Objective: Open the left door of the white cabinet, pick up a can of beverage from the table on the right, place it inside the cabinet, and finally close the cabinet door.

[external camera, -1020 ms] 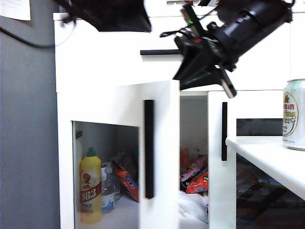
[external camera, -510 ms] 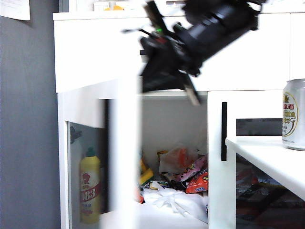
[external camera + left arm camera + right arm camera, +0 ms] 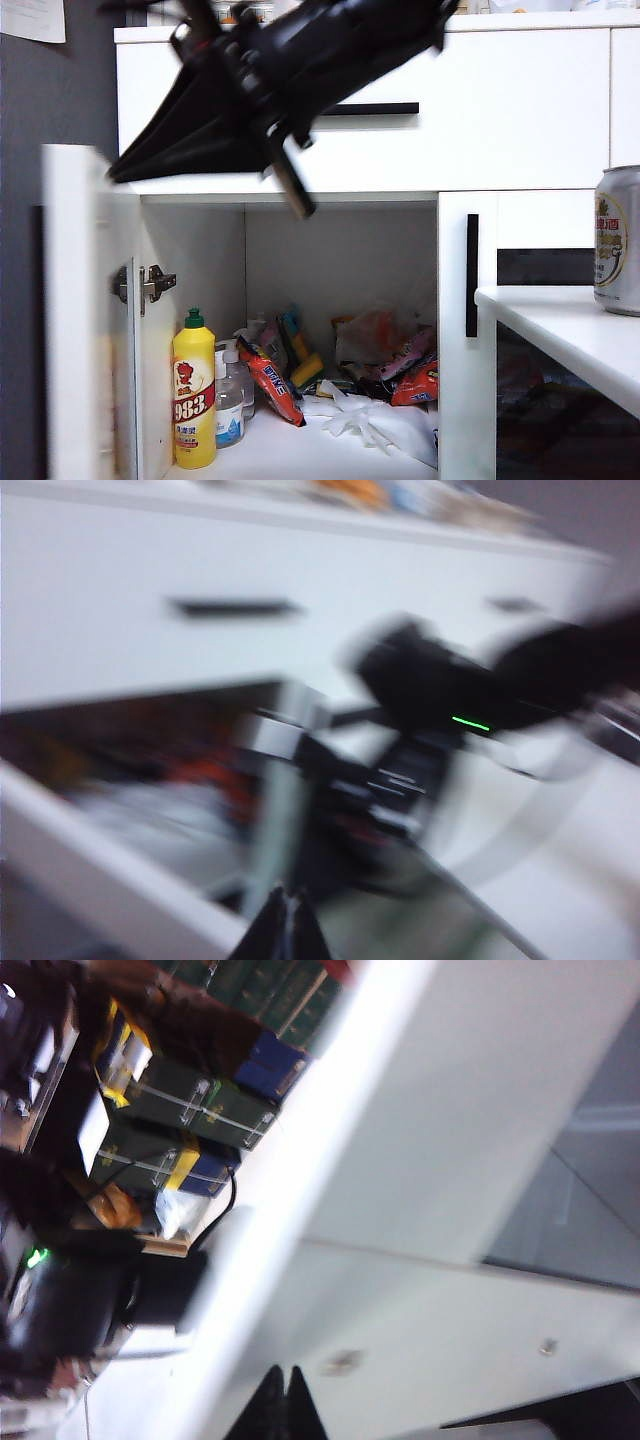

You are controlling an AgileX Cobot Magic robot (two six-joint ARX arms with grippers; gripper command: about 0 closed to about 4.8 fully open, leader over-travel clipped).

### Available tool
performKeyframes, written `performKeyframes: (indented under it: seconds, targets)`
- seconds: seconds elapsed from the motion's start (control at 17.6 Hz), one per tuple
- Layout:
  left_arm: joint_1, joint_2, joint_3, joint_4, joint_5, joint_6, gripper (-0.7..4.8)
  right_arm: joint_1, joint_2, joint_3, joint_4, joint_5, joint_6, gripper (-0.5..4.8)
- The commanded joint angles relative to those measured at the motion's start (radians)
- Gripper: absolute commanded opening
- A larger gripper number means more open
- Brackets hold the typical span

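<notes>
**Right gripper** (image 3: 285, 1400): arm slants across the upper part of the exterior view, in front of the drawer of the white cabinet (image 3: 520, 110). Fingers pressed together, nothing between them; in its wrist view the dark tips meet in a point before a white panel. In the exterior view the closed fingers point left and down at the open left door, tips against its inner side, pushing it.

**Left gripper** (image 3: 283, 930): wrist view heavily blurred. Fingers clenched, empty, tips joined in a dark point; a dark arm crosses beyond them.

**Left door** (image 3: 75, 320): swung wide open, right beside the right gripper's fingertips; hinge visible on the cabinet wall.

**Cabinet interior**: open. Yellow bottle (image 3: 194, 395) stands near the hinge side; snack packets (image 3: 415, 380) and white cloth (image 3: 385, 420) further in. Bare shelf at front.

**Can of beverage** (image 3: 617, 240): upright on the table (image 3: 560, 330), well apart from both grippers.
</notes>
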State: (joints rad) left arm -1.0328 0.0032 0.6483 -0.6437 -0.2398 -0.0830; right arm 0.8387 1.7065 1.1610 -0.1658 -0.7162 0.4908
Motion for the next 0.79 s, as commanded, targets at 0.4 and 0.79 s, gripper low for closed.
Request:
performKeyframes:
  seconds: [0.4,0.79]
  targets:
    - [-0.001,0.002,0.0,-0.006,0.167,-0.029,-0.05,0.091,0.121,0.003,0.307,0.01,0.144,-0.06]
    - [-0.001,0.002,-0.001,-0.006,0.173,-0.028,-0.05,0.115,0.153,0.005,0.415,0.008,0.197,-0.06]
